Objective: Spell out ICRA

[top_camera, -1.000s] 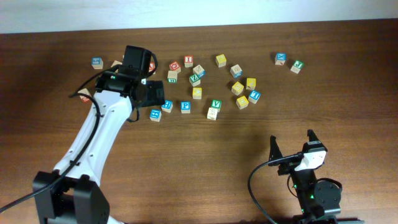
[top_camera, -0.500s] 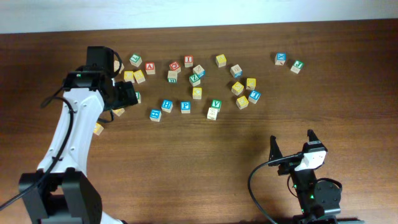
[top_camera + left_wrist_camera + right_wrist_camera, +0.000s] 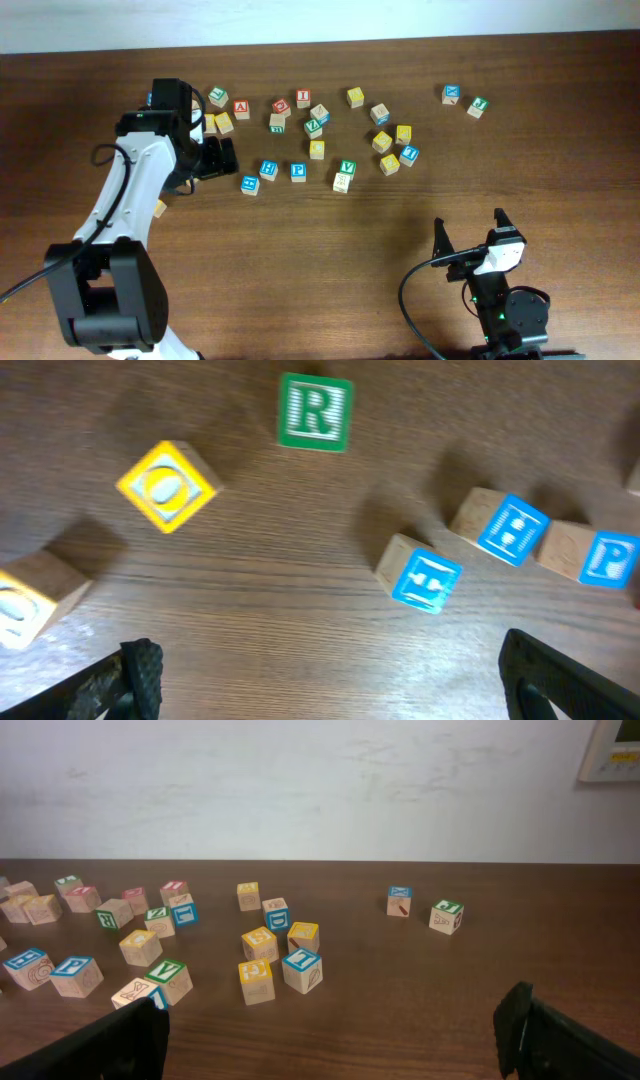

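Observation:
The red A cube, a red-lettered cube that looks like the C and the red I cube lie in the back row of the scatter. The green R cube lies face up ahead of my left gripper, a good way from the fingers. In the overhead view the R cube is hidden by the left gripper. The left gripper is wide open and empty over bare wood. My right gripper is open and empty at the front right, far from all cubes; it also shows in its own view.
A blue P cube and two blue cubes lie right of the left gripper. A yellow cube lies left of the R. Several yellow, green and blue cubes sit mid-table. Two cubes lie at the back right.
My left arm swung left from over the middle cubes, then came back slightly right. The A cube and its neighbours are now uncovered. The right arm has not moved.

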### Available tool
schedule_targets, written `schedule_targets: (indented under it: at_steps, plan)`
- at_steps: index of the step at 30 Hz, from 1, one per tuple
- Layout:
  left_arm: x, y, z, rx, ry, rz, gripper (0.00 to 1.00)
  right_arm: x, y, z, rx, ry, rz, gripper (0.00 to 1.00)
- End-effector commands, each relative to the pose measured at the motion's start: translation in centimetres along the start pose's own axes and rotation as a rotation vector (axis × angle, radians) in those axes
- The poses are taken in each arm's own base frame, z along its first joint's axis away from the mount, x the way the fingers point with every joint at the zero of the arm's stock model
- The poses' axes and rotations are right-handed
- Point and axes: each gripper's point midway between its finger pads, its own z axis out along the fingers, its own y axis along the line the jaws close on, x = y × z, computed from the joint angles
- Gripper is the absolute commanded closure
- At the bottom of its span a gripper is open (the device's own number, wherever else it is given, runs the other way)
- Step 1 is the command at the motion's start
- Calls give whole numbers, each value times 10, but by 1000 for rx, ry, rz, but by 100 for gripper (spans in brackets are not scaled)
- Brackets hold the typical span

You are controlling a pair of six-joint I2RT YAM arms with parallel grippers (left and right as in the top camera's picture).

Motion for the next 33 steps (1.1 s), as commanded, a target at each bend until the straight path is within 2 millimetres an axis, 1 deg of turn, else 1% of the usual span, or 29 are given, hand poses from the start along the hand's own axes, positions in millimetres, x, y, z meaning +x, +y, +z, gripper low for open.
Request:
schedule_targets:
  at_steps: [1,5,8,14,18,22,26,30,33]
  plan:
    - [-3,-12,-1,65,2,42,1,3,-3,0,15,5,5,2]
    - [1,-24,0,71,5,101,1,3,-3,0,15,5,5,2]
    - [5,-37,1,69,8,139,1,3,-3,0,15,5,5,2]
    - [12,-52,2,52,15,192,1,3,-3,0,15,5,5,2]
    - [22,-64,6,56,34,227,1,3,-3,0,15,5,5,2]
    - [38,-68,7,47,87,246,1,3,-3,0,15,5,5,2]
    - [53,-64,5,44,152,240,1,3,-3,0,15,5,5,2]
    - [57,-75,0,113,162,236,1,3,-3,0,15,5,5,2]
    - [57,-75,-11,116,147,237,1,3,-3,0,15,5,5,2]
